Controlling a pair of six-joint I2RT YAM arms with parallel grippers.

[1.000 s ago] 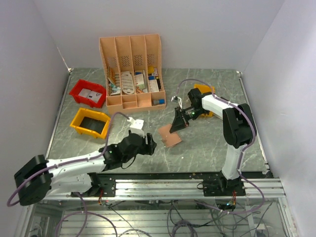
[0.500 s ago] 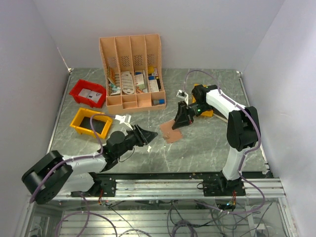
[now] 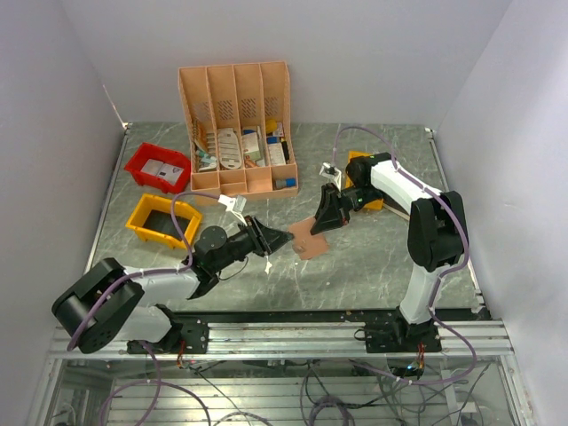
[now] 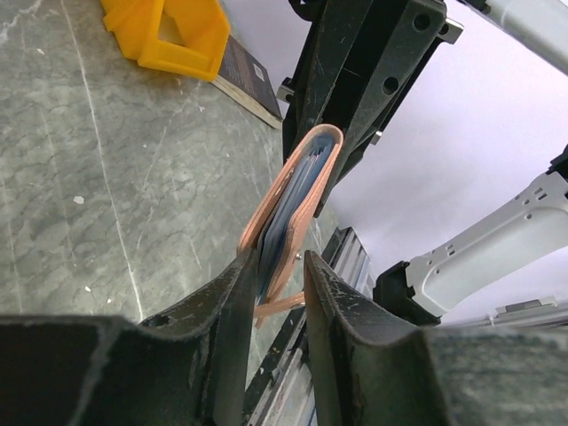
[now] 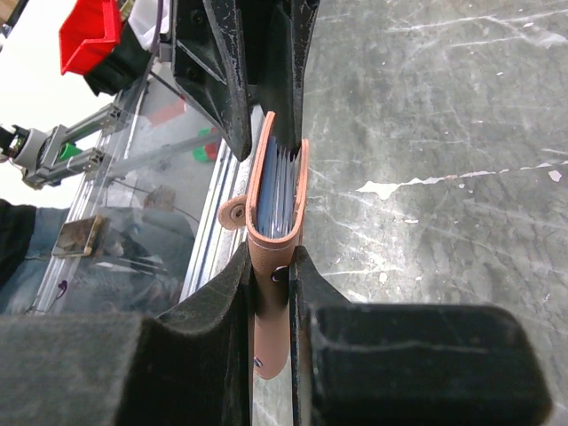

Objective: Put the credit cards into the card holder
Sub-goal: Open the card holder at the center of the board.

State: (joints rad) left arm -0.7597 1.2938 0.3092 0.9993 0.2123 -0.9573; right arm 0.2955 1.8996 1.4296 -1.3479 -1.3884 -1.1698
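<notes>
Tan leather is caught between the right jaws, and the left jaws are closing around it. The card holder (image 3: 306,238) is folded nearly shut and stands on edge, with pale blue layers showing inside the fold. Whether those layers are cards or pocket panels cannot be told.

A second ago the left arm (image 3: 169,280) lay low and drawn back, its jaws spread and well short of the holder. Since then it has swung forward, and the left jaws have narrowed around the holder's near edge. In the left wrist view the two pads (image 4: 235,302) are still apart, with the snap tab hanging between them.

The right jaws have kept their pinch throughout. Their fingers (image 5: 226,302) press flat against the opposite end of the holder, which still shows from above as a tilted tan panel just left of those jaws.

The left arm now stretches low along the surface (image 3: 382,257), its wrist level and pointing right. The right arm (image 3: 399,186) arches high at the elbow and reaches down and leftward, so the two sets of jaws face each other across the holder. A yellow bin (image 4: 164,35) sits beyond the right jaws.
</notes>
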